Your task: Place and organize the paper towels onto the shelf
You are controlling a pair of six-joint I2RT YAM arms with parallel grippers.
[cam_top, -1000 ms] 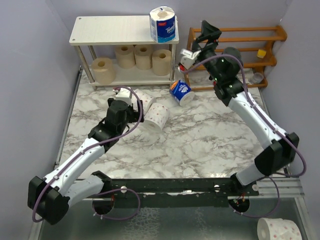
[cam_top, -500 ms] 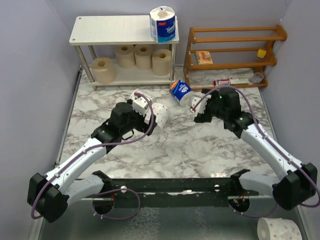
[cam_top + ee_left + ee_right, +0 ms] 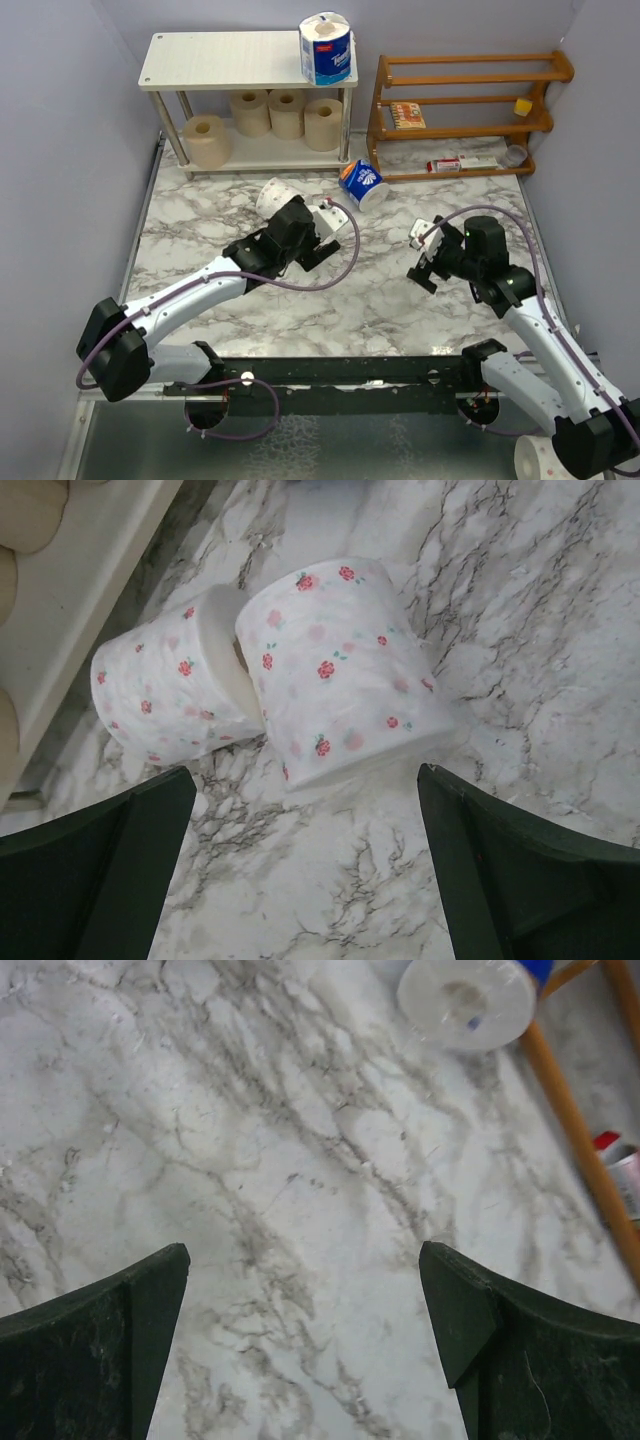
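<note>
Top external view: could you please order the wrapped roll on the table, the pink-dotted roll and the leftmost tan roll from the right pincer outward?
1. Wrapped roll, by the rack.
2. Pink-dotted roll, centre-left.
3. Tan roll, lower left of shelf.

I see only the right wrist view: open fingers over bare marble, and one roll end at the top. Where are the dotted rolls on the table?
Observer: Two dotted rolls lie touching each other on the table, just ahead of the open left gripper.
Operator: Is the top board of the shelf occupied?
Observer: Yes, one blue-wrapped roll stands at the right end of the shelf top.
Operator: And the lower board?
Observer: Four tan rolls sit there.
</note>
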